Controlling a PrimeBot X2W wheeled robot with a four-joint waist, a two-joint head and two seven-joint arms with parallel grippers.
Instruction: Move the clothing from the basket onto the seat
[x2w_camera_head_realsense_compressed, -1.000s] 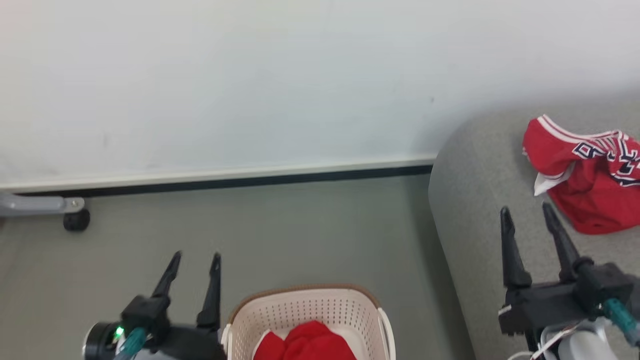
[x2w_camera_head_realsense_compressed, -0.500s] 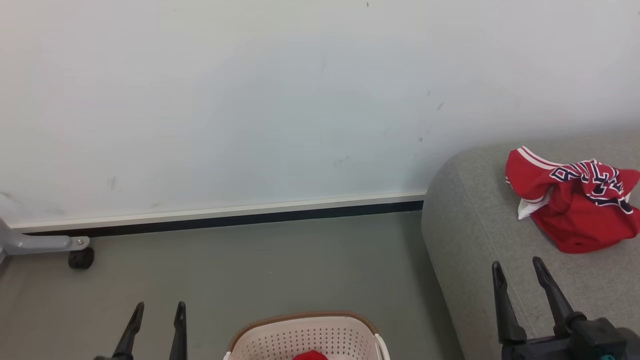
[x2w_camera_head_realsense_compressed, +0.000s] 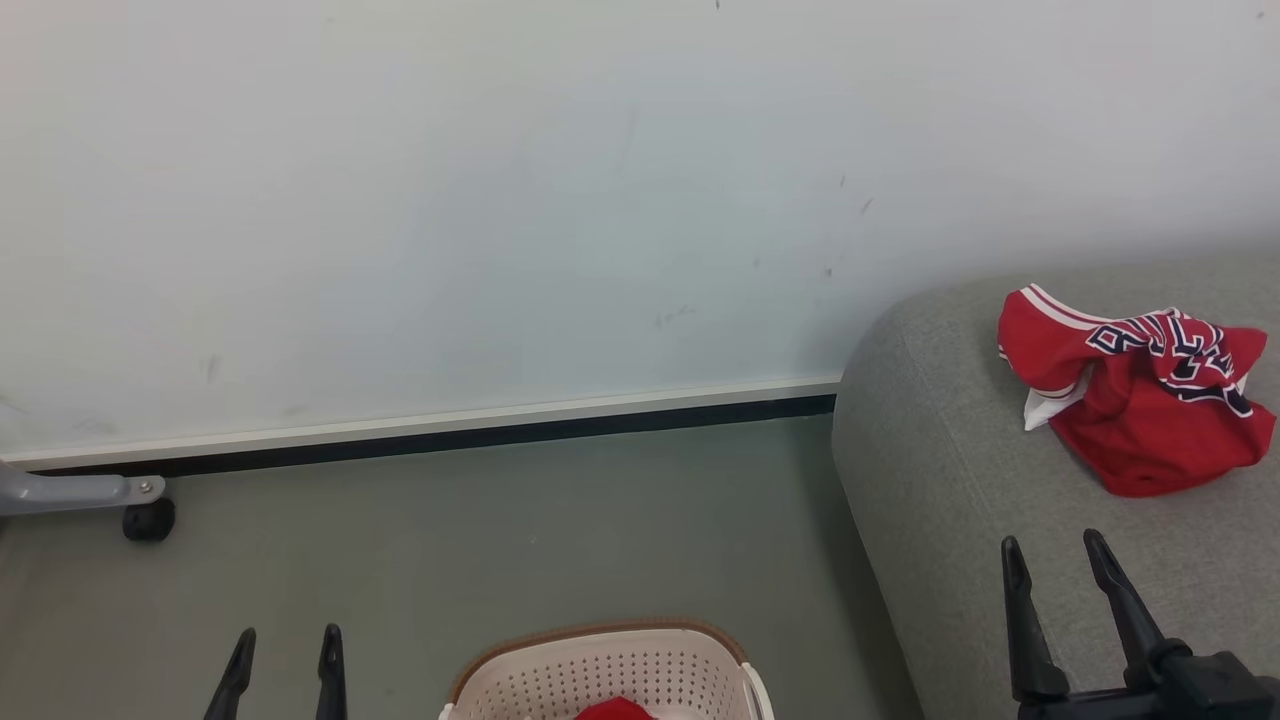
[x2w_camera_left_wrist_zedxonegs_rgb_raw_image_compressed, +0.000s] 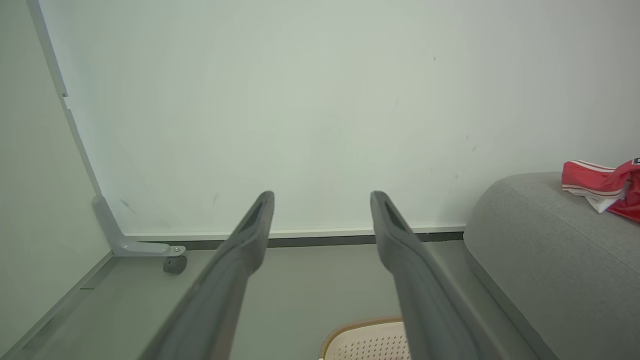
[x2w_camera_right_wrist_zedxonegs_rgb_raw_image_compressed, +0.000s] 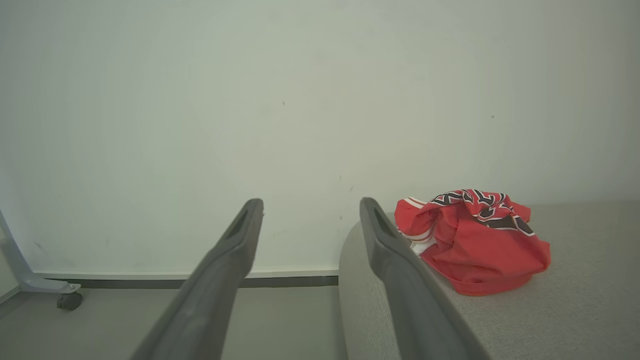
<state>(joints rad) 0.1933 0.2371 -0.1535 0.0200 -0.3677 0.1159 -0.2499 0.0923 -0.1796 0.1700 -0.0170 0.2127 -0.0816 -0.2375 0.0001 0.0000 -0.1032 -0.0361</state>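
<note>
A crumpled red jersey (x2w_camera_head_realsense_compressed: 1140, 400) with white stripe trim and dark lettering lies on the light-grey seat (x2w_camera_head_realsense_compressed: 940, 480) at the right. It also shows in both wrist views (x2w_camera_right_wrist_zedxonegs_rgb_raw_image_compressed: 472, 240) (x2w_camera_left_wrist_zedxonegs_rgb_raw_image_compressed: 602, 185). The cream basket (x2w_camera_head_realsense_compressed: 600, 672) with its brown rim sits on the floor at the bottom centre, a bit of red clothing (x2w_camera_head_realsense_compressed: 612, 709) peeking inside. My left gripper (x2w_camera_head_realsense_compressed: 285, 645) is open over the floor left of the basket. My right gripper (x2w_camera_head_realsense_compressed: 1055, 555) is open over the seat's front part, below the jersey, holding nothing.
A white wall with a pale skirting board (x2w_camera_head_realsense_compressed: 420, 425) runs behind the grey floor (x2w_camera_head_realsense_compressed: 500, 540). A grey metal leg with a black castor (x2w_camera_head_realsense_compressed: 148, 520) stands at the far left by the wall. The seat's rounded end (x2w_camera_left_wrist_zedxonegs_rgb_raw_image_compressed: 495, 220) rises right of the basket.
The head view has tilted up, so the basket and both grippers sit lower in the picture. Both grippers stay open and empty; the jersey lies unmoved on the seat.
</note>
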